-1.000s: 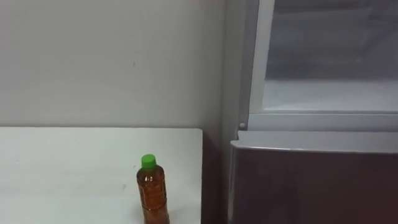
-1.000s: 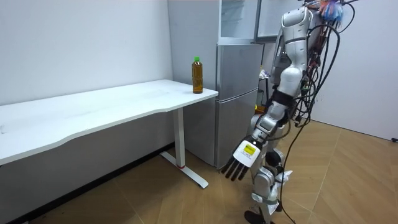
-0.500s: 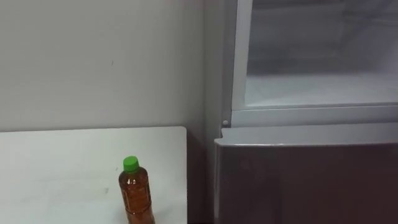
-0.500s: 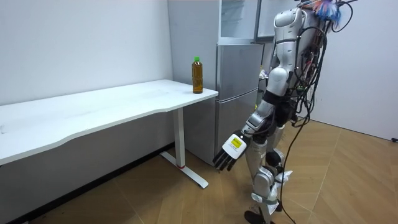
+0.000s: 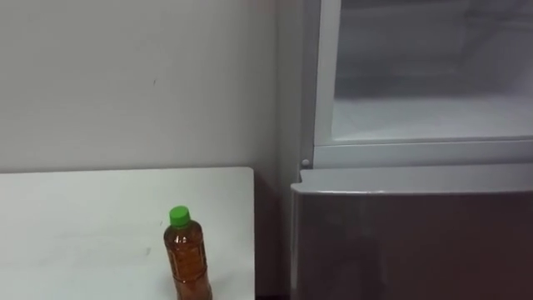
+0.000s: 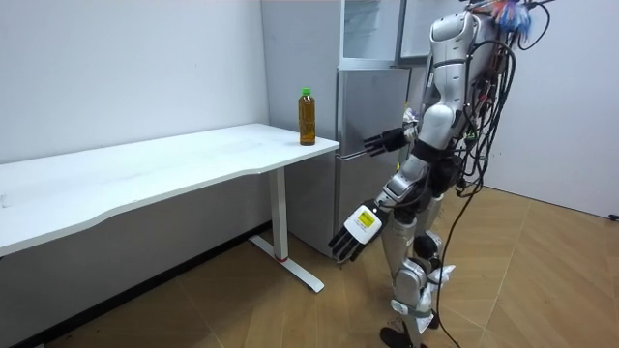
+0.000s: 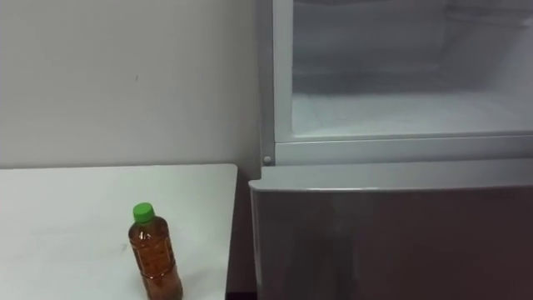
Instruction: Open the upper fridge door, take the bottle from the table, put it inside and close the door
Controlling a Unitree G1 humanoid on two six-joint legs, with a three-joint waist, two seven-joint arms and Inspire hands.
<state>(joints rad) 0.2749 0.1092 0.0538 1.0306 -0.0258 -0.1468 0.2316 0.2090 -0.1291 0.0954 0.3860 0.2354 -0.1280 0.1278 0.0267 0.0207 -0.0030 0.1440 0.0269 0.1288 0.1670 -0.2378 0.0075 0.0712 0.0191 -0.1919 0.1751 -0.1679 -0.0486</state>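
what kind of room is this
Looks like a bare office or lab room rather than a home kitchen: a long white table holding one bottle, a grey fridge beside it with its upper compartment open, and plain walls.

Amber bottle (image 5: 186,265), green cap (image 5: 178,217), white table (image 5: 83,233), grey fridge (image 5: 416,246).

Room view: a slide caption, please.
Robot stands at the fridge, right hand raised, left hand low; bottle upright on the table.

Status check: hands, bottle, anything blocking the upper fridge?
Left hand open, hanging low; right hand open, held out forward. Bottle upright near table corner, untouched. Upper fridge open, nothing seen blocking.
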